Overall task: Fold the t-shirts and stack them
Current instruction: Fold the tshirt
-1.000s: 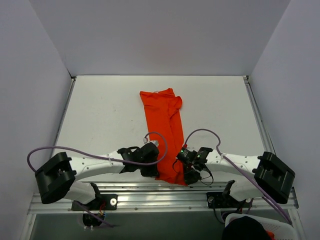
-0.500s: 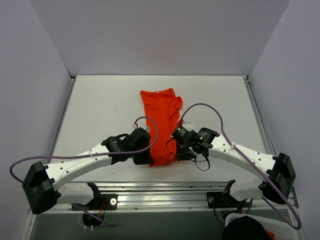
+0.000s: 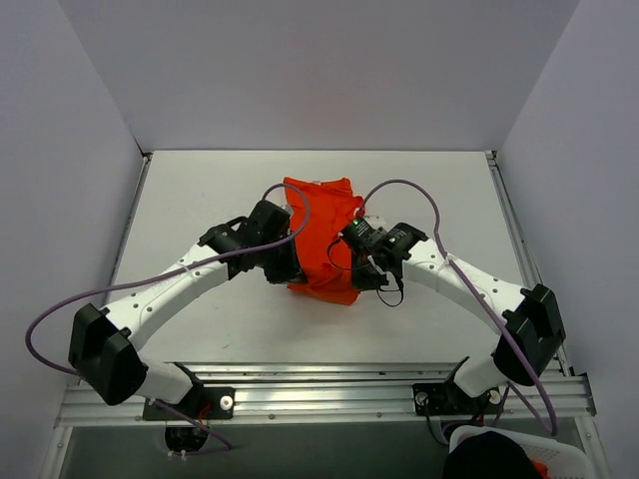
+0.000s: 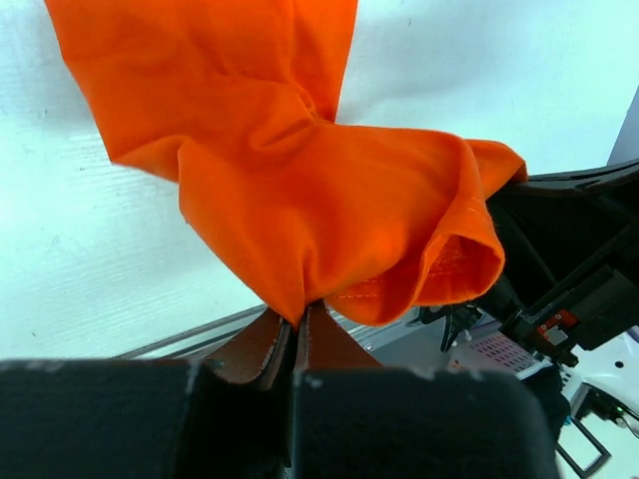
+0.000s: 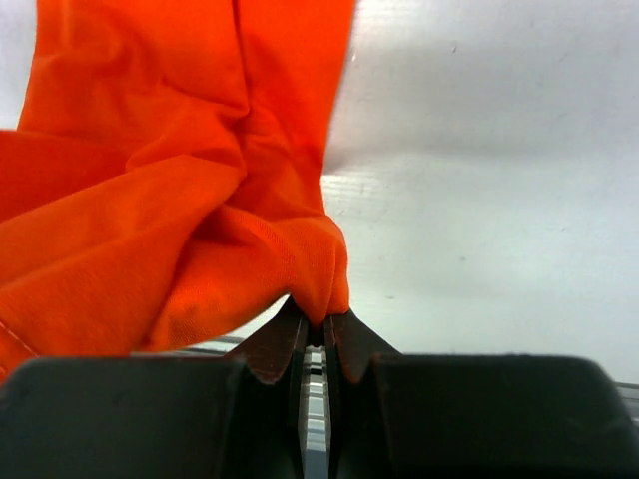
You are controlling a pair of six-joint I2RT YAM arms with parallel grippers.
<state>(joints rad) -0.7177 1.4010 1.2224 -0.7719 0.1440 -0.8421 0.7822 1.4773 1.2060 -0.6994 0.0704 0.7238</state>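
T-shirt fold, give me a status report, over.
Left fingers shut on t-shirt; right fingers shut on it too. Near edge lifted, bunched over the rest. No obstruction seen.

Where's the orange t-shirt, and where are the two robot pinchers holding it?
orange t-shirt (image 3: 321, 238): top view, middle of the cloth.
left gripper (image 4: 298, 327): left wrist view, between its fingertips, pinching the cloth.
right gripper (image 5: 318, 324): right wrist view, between its fingertips, pinching the cloth.
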